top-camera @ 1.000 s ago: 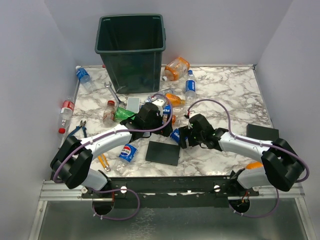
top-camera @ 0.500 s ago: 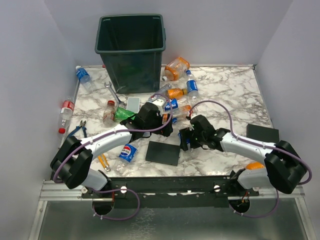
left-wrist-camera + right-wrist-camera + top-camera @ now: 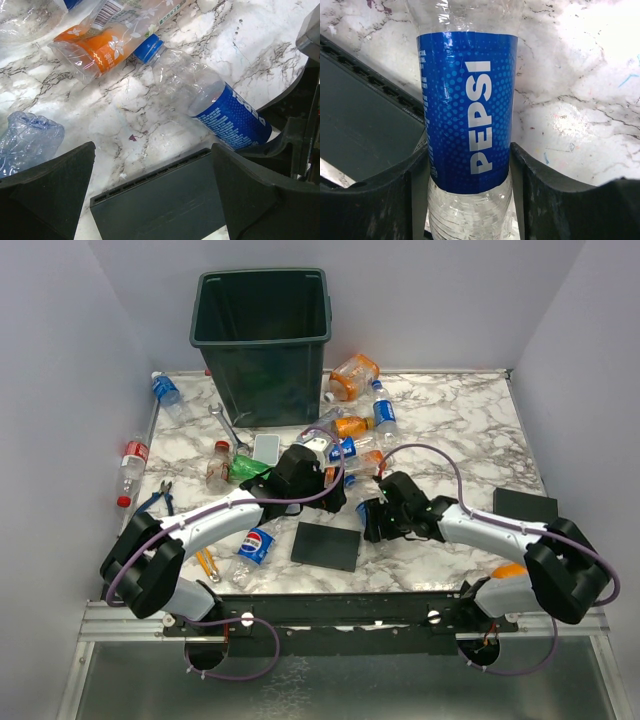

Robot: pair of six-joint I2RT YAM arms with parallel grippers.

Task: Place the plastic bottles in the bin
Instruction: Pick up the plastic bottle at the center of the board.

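Between the fingers of the right gripper (image 3: 467,152) lies a Pepsi bottle (image 3: 467,100), flat on the marble table (image 3: 570,75), its blue label running lengthwise through the gap. Both pads look pressed against the label, one on each side, so the gripper appears to be clasping the bottle, though it has not left the table. Just outside the gripper's left-hand finger sits the black plate (image 3: 365,125), its edge almost alongside the bottle.

Across from it, the left gripper (image 3: 152,150) hangs spread wide and holds nothing, with the same plate's corner below its gap, an orange-labelled bottle (image 3: 95,47) ahead of it and a crushed clear bottle (image 3: 27,137) beside its left-hand finger. The bin (image 3: 270,370) stands well beyond both grippers, at the far side of the table, with the left arm's wrist between it and the held bottle.

Several things could go wrong from here, as I judge it. Thin clear plastic gives under pressure, so the bottle may buckle and squirt forward out of the grip, or turn about the pads once lifted, since only a short stretch of its length is held. A finger that close to the plate could catch its edge and drag it along. Carrying straight toward the bin risks striking the left arm, or sweeping the loose bottles lying ahead of the gripper
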